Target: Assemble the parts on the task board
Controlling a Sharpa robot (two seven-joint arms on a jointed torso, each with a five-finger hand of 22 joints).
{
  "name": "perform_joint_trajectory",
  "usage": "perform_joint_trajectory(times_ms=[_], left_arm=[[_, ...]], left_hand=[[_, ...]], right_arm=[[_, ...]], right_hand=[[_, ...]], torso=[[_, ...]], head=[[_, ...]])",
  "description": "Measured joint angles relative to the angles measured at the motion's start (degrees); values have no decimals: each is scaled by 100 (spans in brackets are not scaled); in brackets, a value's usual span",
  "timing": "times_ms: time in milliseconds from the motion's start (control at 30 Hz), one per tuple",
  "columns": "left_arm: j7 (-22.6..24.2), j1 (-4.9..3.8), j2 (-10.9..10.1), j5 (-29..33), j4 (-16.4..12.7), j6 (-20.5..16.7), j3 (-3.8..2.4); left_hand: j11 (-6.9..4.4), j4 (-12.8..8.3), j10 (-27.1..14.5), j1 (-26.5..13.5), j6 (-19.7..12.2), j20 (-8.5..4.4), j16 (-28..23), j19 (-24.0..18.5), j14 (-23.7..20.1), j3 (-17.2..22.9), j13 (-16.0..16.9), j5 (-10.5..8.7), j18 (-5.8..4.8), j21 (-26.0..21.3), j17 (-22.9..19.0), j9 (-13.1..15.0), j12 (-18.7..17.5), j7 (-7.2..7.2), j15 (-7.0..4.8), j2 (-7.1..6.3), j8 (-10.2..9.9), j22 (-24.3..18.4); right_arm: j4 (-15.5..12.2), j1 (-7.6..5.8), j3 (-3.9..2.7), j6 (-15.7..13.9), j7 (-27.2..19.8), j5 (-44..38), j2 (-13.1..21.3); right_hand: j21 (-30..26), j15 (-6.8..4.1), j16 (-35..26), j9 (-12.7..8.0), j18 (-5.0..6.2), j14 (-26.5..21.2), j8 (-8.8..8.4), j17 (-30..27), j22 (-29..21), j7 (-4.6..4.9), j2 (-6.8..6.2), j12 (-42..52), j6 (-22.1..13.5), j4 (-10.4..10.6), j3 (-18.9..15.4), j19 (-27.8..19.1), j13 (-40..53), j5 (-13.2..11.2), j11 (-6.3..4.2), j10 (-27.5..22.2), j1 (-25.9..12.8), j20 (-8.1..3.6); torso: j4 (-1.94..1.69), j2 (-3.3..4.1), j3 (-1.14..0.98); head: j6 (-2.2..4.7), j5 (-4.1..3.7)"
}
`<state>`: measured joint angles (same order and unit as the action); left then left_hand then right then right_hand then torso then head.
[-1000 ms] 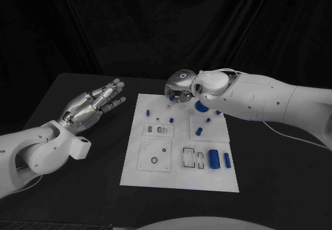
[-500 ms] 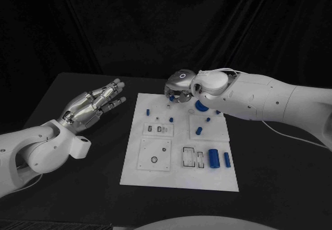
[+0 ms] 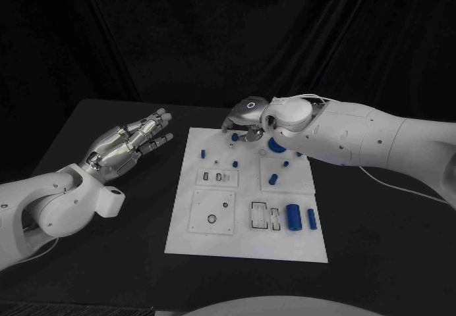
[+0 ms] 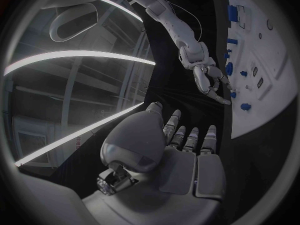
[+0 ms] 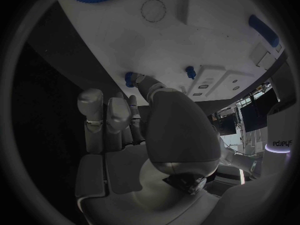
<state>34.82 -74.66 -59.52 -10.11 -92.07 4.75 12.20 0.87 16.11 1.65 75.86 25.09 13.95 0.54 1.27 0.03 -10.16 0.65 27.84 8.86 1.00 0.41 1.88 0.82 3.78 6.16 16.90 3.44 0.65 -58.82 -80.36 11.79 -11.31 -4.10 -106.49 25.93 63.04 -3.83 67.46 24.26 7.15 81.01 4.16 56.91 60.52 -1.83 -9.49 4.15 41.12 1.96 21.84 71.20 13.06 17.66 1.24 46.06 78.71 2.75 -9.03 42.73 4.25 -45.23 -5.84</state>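
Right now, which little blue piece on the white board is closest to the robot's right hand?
The blue part at the task board's far edge, right by the right hand's fingertips. The other blue parts lie farther down the board.

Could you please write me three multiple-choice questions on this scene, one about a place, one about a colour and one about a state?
1. Where is the right robot hand, silver and many-fingered?
A. Over the far edge of the white rectangular task board.
B. Over the board's near edge.
C. Beside the board, off to its left.

2. What colour are the small cylindrical parts on the board?
A. Red.
B. Blue.
C. Yellow.

3. What state is the silver left robot hand in?
A. Gripping a part.
B. Pressed flat on the board.
C. Open, holding nothing.

Answers: 1 A, the head view shows it above the board's far edge; 2 B, every part looks blue against the white; 3 C, its fingers are apart and empty, beside the board.
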Motion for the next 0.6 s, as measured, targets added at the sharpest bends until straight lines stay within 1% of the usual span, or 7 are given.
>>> perform_joint_trajectory(times_ms=[100, 267, 400, 433, 533, 567, 600], left_arm=[[-6, 0, 1, 0, 8, 5, 0], [-12, 0, 8, 0, 28, 18, 0], [-13, 0, 8, 0, 33, 25, 0], [-13, 0, 7, 0, 33, 25, 0], [-13, 0, -5, 0, 29, 26, 1], [-13, 0, -9, 0, 24, 26, 1], [-13, 0, -14, 0, 22, 26, 1]], left_hand=[[0, 0, 0, 0, 1, 0, 0, 0, 0, 0, 0, 0, 0, 0, 0, 0, 0, 0, 0, 0, 0, -2], [2, 0, 2, 0, 1, 1, 0, 0, 0, 0, 0, 0, 0, 0, 0, 0, 0, 1, 0, 0, 0, -3], [11, 0, 11, 0, 1, 1, 0, 0, 0, 0, 0, 0, 0, 0, 0, 1, 0, 1, 0, 0, 0, 0], [11, 0, 11, 1, 1, 1, 0, 0, 0, 0, 0, 0, 0, 0, 0, 1, 0, 1, 0, 0, 0, 1], [11, 0, 11, 1, 1, 1, 0, 0, 0, 0, 0, 0, 0, 0, 0, 1, 0, 1, 0, 0, 0, 0], [12, 0, 11, 1, 1, 1, 0, 0, 0, 0, 0, 0, 1, 0, 0, 1, 0, 1, 0, 0, 0, 2], [11, 0, 11, 1, 0, 1, 0, 0, 0, 0, 0, 1, 0, 0, 0, 1, 0, 1, 0, 0, 0, 0]], right_arm=[[0, 2, 2, 5, 23, 0, 13], [-57, 2, 2, -91, 42, 0, 119], [-262, -16, 2, -306, 46, 0, 339], [-342, -37, 4, -370, 46, 0, 417], [-670, -143, 4, -584, 48, 0, 749], [-772, -175, 3, -647, 50, 0, 857], [-871, -203, 1, -707, 53, 2, 962]], right_hand=[[-103, 40, -8, -315, 0, -41, 0, -61, -3, -65, 1, 0, -209, 67, -411, -89, -141, -248, 4, -190, 1, -8], [-104, 41, -8, -404, 0, -43, 0, -71, -3, -92, 83, 0, -286, 72, -416, -91, -178, -247, -10, -298, 84, -7], [-104, 11, -8, -457, 0, -73, 0, -81, -3, -19, 83, 1, -160, 127, -643, -90, -190, -246, -11, -296, 85, -8], [-200, 12, -94, -496, 0, -74, 0, -130, -3, 72, 105, 15, -69, 128, -643, -92, -186, -246, -27, -204, 106, -7], [-205, 41, -139, -575, 0, -104, 1, -167, -2, 163, 181, 153, 24, 129, -644, -120, -175, -246, -18, 296, 182, 21], [-266, 42, -141, -602, 0, -105, 1, -208, -3, 113, 182, 263, 76, 221, -735, -122, -141, -247, -15, 466, 182, 20], [-508, 42, -415, -625, 2, -238, 5, -620, -183, 160, 181, 553, 167, 231, -746, -245, 14, -337, -14, 821, 182, 31]], torso=[[0, 1, 0], [-1, 1, 0], [-2, 1, 0], [-1, 1, 0], [-1, -1, 0], [-1, -2, 0], [-1, -2, 0]], head=[[-1, 3], [15, -10], [35, -3], [37, 4], [61, 22], [74, 26], [81, 29]])
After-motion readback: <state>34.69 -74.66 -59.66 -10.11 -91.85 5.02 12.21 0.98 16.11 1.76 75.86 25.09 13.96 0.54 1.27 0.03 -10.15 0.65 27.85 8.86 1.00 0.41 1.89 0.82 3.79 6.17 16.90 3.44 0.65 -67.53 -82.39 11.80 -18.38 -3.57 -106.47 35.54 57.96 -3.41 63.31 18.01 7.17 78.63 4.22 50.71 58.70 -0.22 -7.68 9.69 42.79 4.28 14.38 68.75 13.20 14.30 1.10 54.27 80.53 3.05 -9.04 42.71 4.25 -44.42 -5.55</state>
